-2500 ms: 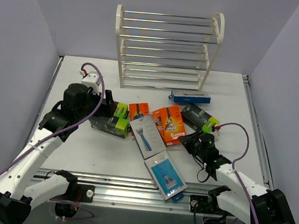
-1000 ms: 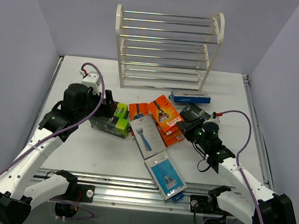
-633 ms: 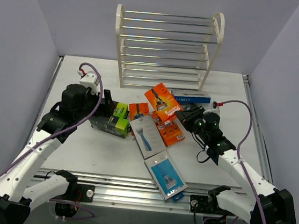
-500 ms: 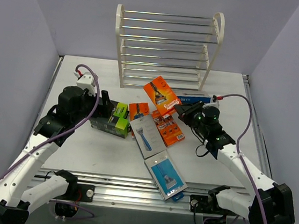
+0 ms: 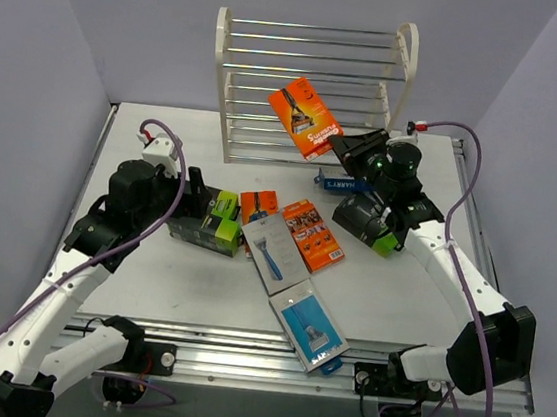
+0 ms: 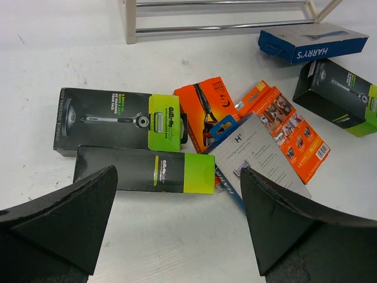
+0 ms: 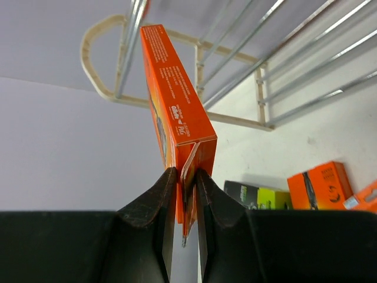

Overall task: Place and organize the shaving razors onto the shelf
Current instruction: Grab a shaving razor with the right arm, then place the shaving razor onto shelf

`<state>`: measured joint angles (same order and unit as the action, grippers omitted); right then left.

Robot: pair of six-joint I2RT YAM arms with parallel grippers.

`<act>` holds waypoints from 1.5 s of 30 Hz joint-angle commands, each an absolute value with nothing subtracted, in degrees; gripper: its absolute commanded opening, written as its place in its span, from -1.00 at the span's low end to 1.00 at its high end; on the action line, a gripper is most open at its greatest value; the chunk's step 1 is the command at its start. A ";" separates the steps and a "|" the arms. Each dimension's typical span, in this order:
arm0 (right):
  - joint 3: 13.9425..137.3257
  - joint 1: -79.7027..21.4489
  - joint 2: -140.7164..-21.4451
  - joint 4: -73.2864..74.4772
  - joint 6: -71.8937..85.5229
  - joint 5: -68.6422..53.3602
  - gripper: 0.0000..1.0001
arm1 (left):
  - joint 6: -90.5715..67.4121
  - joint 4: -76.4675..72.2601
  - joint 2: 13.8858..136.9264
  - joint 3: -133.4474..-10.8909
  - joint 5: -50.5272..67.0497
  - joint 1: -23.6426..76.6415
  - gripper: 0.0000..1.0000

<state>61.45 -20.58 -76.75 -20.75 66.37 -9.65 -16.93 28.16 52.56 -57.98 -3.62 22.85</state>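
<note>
Where thin silver rods [image 5: 312, 43] run, a flat orange card [image 5: 305, 117] tilts.

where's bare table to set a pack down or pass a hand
Bare table: in front of the green boxes, left of the grey pack; also right of the blue pack. The middle, before the shelf, is crowded.

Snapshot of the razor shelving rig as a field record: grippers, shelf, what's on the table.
right gripper: shut on orange pack, held up in front of shelf
left gripper: open, holding nothing, above two black-and-lime boxes
shelf: no pack seen on its rods
table: eight packs lying flat
pack types on table: three black-and-lime boxes, two orange cards, one blue Harry's box, two flat blue-grey packs
</note>
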 commanded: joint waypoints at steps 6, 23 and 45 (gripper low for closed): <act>72.33 -16.53 -80.33 -23.03 67.15 -13.97 -1.00 | -16.87 25.22 53.96 -58.18 -3.43 22.94 0.88; 67.79 -12.04 -78.67 -23.29 66.80 -19.25 -1.00 | -17.40 25.14 56.25 -58.36 -1.41 22.94 0.88; 88.05 -11.69 -88.58 -20.65 65.39 -32.51 -1.00 | -17.75 25.05 58.80 -58.45 0.00 22.94 0.88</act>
